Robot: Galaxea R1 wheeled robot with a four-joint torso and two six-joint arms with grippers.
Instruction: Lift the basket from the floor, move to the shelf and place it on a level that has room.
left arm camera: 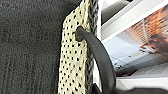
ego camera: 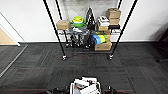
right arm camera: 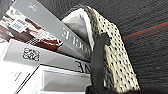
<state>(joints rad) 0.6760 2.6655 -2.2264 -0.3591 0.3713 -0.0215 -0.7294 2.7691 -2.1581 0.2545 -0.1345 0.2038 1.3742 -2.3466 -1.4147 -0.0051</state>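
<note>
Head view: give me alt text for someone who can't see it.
A tall black wire shelf on casters stands against a white wall across dark carpet, its tiers crowded with cardboard boxes and colourful items. At the near edge sits the basket, filled with white books.

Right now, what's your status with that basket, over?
Basket at my base, books inside, both dark handles in wrist views. Gripper states unclear. Shelf ahead across bare carpet, lower tiers crowded.
</note>
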